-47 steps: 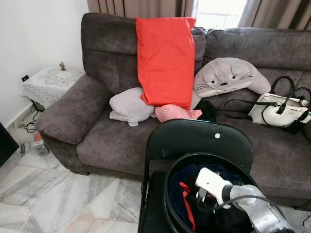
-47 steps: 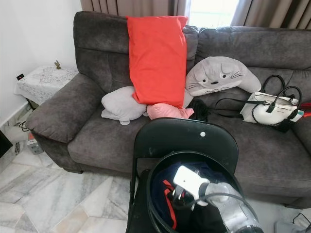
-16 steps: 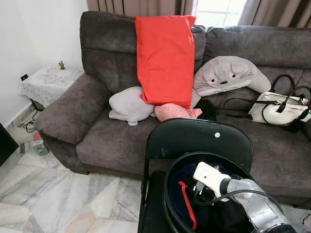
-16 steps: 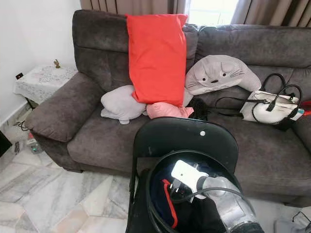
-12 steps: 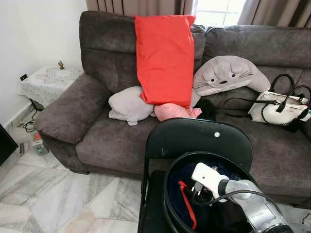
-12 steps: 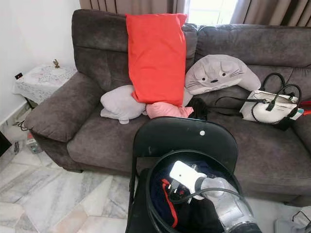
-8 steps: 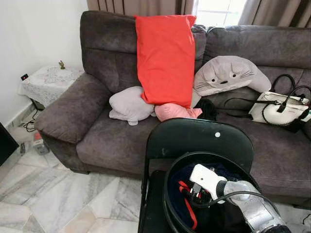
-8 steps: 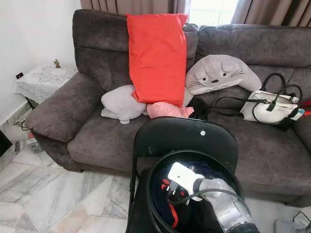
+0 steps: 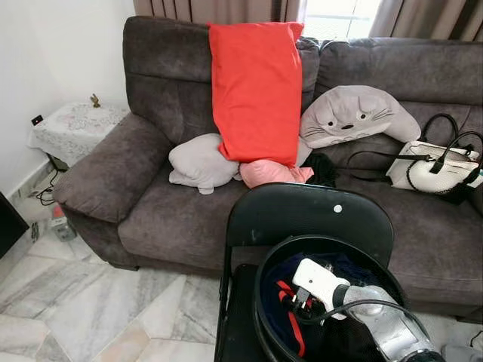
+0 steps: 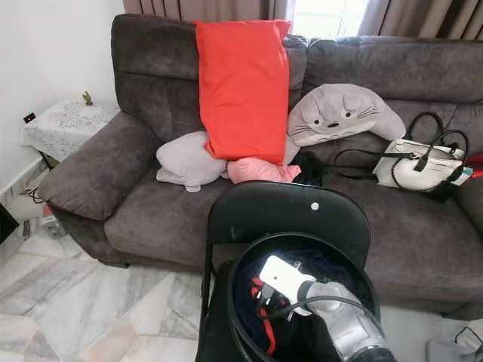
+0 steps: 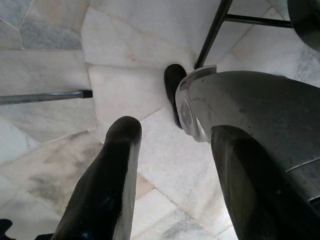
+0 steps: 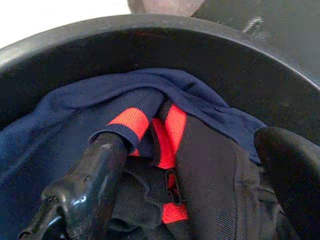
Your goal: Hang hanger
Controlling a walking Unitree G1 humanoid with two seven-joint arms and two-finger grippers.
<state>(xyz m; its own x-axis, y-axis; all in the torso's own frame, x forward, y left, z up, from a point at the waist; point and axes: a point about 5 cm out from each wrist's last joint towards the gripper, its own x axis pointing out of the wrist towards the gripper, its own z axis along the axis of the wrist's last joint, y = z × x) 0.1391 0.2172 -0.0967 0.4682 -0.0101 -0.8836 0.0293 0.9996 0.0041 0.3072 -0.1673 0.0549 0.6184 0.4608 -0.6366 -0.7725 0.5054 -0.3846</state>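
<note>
A dark grey sofa spans the scene ahead of me from 9 to 3 o'clock, with a tall red pillow leaning on its back at 12, a grey animal-face cushion at 1, a pale grey cushion at 11 and a white handbag at 3. A lace-covered side table stands at 10 beside the sofa arm. Close below me at 6 is a black folding chair, and on its seat sits a round black basket holding navy clothing with red bands. My right tool is down inside the basket, its fingers spread either side of the navy and red cloth, gripping nothing. My left tool hangs over the marble floor, fingers apart. I cannot make out a hanger.
</note>
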